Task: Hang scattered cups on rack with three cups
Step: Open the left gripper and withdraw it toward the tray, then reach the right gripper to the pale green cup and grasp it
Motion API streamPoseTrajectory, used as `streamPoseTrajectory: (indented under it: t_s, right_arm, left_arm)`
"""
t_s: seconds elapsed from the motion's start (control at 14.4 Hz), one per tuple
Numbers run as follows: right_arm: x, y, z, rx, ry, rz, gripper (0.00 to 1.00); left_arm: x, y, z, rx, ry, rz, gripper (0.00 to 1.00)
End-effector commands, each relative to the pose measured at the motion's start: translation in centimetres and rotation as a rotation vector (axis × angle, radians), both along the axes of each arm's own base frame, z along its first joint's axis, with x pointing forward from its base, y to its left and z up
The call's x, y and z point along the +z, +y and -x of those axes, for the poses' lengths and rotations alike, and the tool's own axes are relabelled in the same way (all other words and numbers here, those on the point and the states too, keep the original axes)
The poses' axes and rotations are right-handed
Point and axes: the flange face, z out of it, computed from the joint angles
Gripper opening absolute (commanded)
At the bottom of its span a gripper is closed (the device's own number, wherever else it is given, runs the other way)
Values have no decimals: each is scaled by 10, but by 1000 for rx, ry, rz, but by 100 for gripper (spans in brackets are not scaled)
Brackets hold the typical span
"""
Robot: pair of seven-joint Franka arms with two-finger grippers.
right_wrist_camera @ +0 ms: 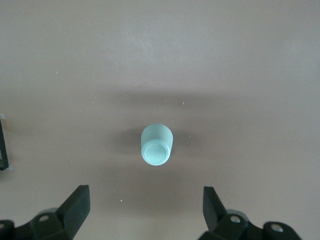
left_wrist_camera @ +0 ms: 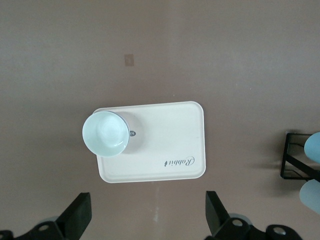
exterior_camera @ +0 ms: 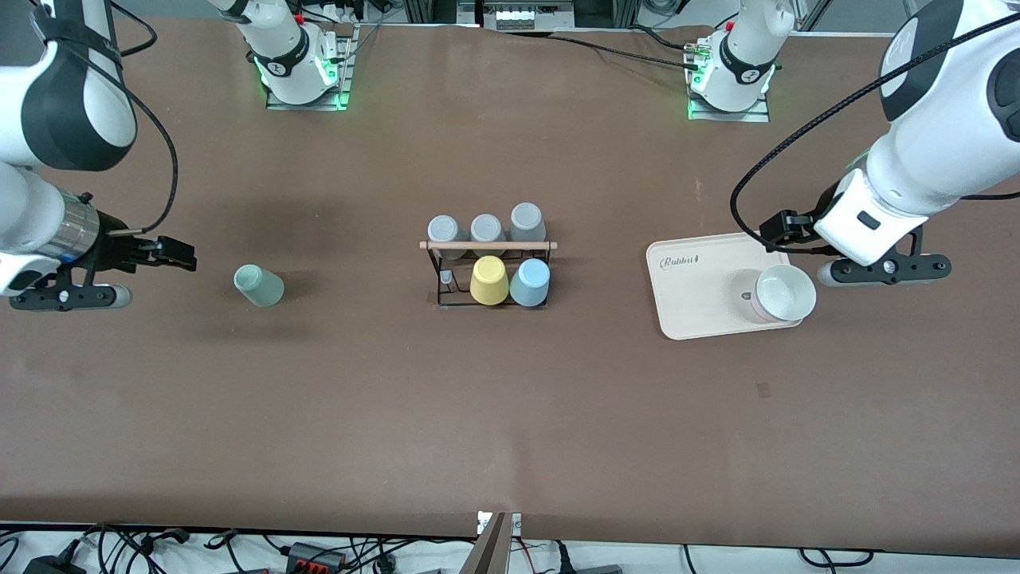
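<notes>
Front view. The rack (exterior_camera: 488,271) stands mid-table, a wooden rod (exterior_camera: 488,245) across its top. Three grey cups (exterior_camera: 486,229) sit in its row farther from the camera; a yellow cup (exterior_camera: 488,280) and a light blue cup (exterior_camera: 530,282) sit in the nearer row, touching each other, with one bare peg (exterior_camera: 446,278) beside the yellow one. The green cup (exterior_camera: 258,285) stands alone, mouth down, toward the right arm's end of the table, nothing between it and the rack. The right gripper (exterior_camera: 119,275) hovers beside it, over bare table. Toward the left arm's end lies a cream tray (exterior_camera: 701,299) printed with a word that seems to read "Rabbit"; a white bowl (exterior_camera: 785,292) rests on its corner. The left gripper (exterior_camera: 884,269) hangs over the table just beside that bowl.

Left wrist view. Fingers (left_wrist_camera: 77,214) spread wide, holding nothing — tray (left_wrist_camera: 170,145), bowl (left_wrist_camera: 105,133) and printed word below.

Right wrist view. Fingers (right_wrist_camera: 76,205) spread wide and empty — the green cup (right_wrist_camera: 157,145) sits apart from them.
</notes>
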Motion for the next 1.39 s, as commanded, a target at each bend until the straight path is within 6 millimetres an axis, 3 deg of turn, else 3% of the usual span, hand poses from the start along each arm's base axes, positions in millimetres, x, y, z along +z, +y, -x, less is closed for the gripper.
streamPoseTrajectory:
  t_s: [0.0, 0.35, 0.76, 0.97, 1.18, 1.32]
  right_arm:
    - [-1, -6, 4, 7, 39, 12, 100]
    - [-39, -21, 4, -10, 57, 56, 100]
    - [-116, -12, 16, 14, -42, 47, 100]
    - [-160, -9, 29, 27, -89, 43, 100]
    - [-196, -7, 35, 31, -105, 39, 100]
    - [-219, -6, 43, 25, -87, 38, 100]
  left_arm:
    - [22, 6, 2, -27, -35, -10, 100]
    - [30, 0, 3, -36, -55, 0, 100]
    - [31, 8, 2, -21, -57, 12, 100]
    - [28, 31, -1, 18, -46, 26, 100]
    - [29, 30, 0, -57, -39, 43, 100]
    - [29, 39, -1, -42, -36, 48, 100]
